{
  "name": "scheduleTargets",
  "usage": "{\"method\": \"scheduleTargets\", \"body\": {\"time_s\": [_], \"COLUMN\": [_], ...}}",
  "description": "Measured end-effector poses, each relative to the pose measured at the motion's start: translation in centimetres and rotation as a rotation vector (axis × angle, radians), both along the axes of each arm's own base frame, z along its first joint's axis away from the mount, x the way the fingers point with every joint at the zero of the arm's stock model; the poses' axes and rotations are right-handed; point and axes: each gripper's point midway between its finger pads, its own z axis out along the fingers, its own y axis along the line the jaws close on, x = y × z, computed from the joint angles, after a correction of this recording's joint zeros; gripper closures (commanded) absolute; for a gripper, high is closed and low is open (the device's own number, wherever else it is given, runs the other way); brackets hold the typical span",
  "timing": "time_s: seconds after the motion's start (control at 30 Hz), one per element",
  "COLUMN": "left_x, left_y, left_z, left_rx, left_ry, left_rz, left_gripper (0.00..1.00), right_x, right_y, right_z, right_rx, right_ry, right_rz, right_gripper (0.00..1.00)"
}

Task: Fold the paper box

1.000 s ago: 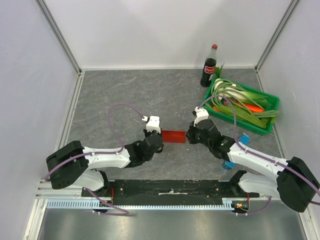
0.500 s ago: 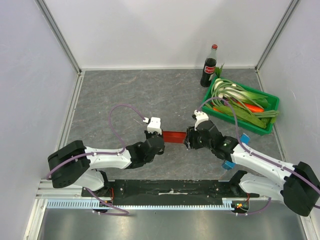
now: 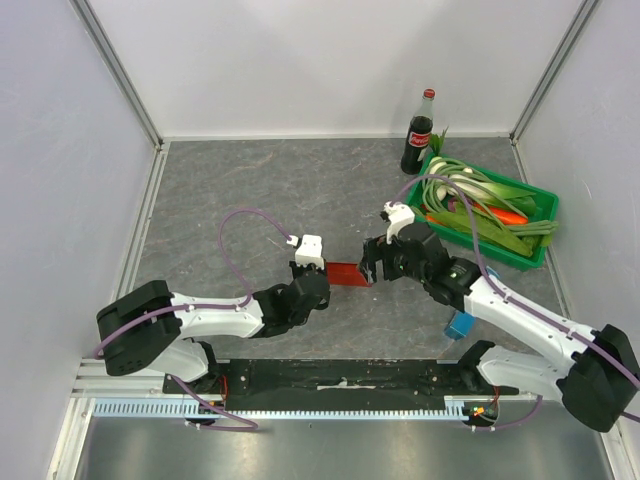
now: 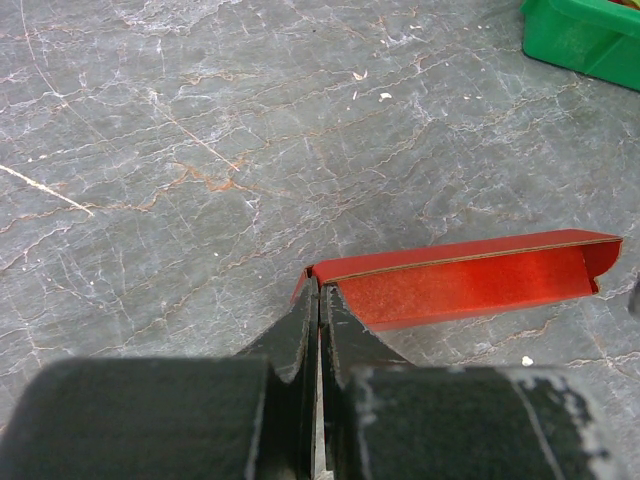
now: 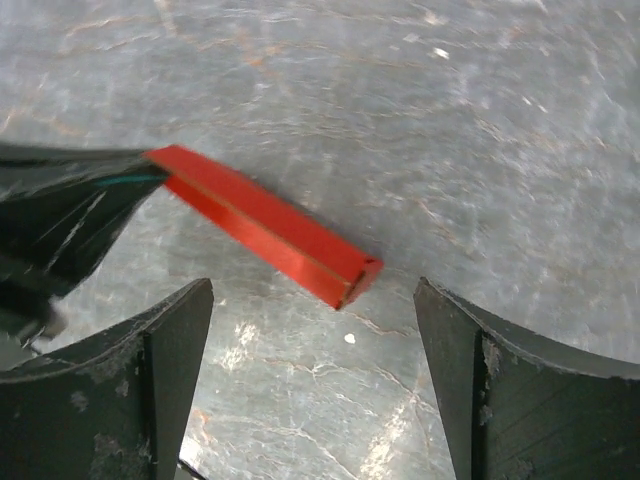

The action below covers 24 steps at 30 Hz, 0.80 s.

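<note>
Grey marbled table [image 3: 250, 190] is bearing the folded paper box [image 4: 470, 285] at centre; left gripper [image 4: 318, 300] is still pinching its end, while right gripper [image 5: 312, 295] is now gaping wide, having released the far end (crease apparently set).

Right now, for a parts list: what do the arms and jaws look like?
The left arm and right arm have white shells with black joints and bases. A purple cable loops along each, and each wrist carries a white block. The jaws are black. The right arm partly hides a blue object on the table.
</note>
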Motion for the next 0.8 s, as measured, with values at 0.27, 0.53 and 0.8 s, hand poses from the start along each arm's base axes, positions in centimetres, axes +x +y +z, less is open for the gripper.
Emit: {"method": "scheduleTargets", "body": {"time_s": [0.27,0.53,0.8], "left_x": [0.0,0.0,0.0], "left_y": [0.0,-0.1,-0.2], "left_z": [0.0,0.0,0.0], "left_rx": [-0.001,0.002,0.003], "left_ry": [0.0,0.0,0.0], "left_rz": [0.0,0.001,0.0], "left_gripper": [0.98,0.98,0.98], "right_x": [1.1,0.1,-1.5], "right_y": [-2.9,0.1,1.5], "right_z": [-1.1,-2.5,-6.0], "right_rx": [0.239,0.534,0.709], "right_ry": [0.202,0.465,0.659], "right_rz": [-0.413,-0.549,-0.614], "right_gripper": [0.02,0.07,0.1]}}
